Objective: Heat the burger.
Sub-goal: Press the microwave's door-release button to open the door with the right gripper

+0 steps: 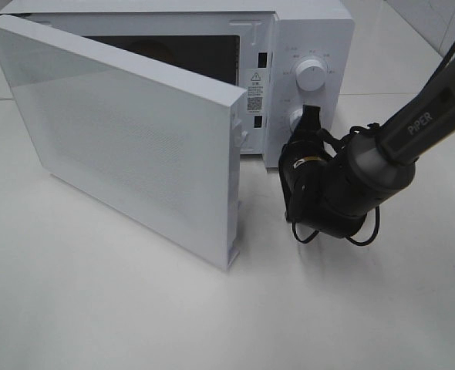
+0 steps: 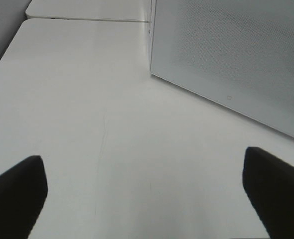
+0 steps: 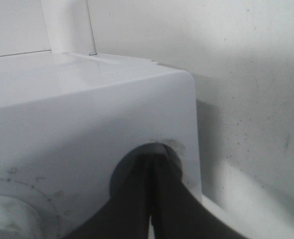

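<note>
A white microwave [image 1: 312, 31] stands at the back of the table with its door [image 1: 119, 131] only partly open. The burger is hidden; the door covers most of the dark cavity, where only a faint brownish patch shows that I cannot identify. My right gripper [image 1: 310, 116] is shut, its tips together against the lower knob [image 1: 295, 119] of the control panel. The right wrist view shows the shut gripper [image 3: 152, 164] at the shaded lower knob on the microwave's front [image 3: 87, 99]. My left gripper [image 2: 144, 199] is open and empty above the bare table, beside the door [image 2: 226, 50].
The upper knob [image 1: 311, 75] sits above the gripped-at one. The open door juts far out over the white table [image 1: 96, 308]. The right arm [image 1: 412, 131] and its cable loop reach in from the right.
</note>
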`<act>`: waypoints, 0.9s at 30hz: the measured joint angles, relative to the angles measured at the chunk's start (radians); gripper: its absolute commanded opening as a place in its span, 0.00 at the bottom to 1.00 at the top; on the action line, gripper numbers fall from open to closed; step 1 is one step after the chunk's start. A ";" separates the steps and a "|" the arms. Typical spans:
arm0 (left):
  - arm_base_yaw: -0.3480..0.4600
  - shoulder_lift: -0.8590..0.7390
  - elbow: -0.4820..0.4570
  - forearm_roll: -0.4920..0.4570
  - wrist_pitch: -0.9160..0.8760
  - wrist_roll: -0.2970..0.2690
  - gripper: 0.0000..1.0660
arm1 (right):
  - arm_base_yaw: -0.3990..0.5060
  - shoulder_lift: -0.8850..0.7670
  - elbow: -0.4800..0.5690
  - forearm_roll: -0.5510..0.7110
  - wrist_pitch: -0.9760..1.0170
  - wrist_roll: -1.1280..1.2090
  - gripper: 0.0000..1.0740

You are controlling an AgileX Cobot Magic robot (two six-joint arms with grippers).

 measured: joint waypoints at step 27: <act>0.000 0.000 0.000 0.000 0.000 0.000 0.94 | -0.031 -0.100 0.062 -0.062 0.116 -0.044 0.00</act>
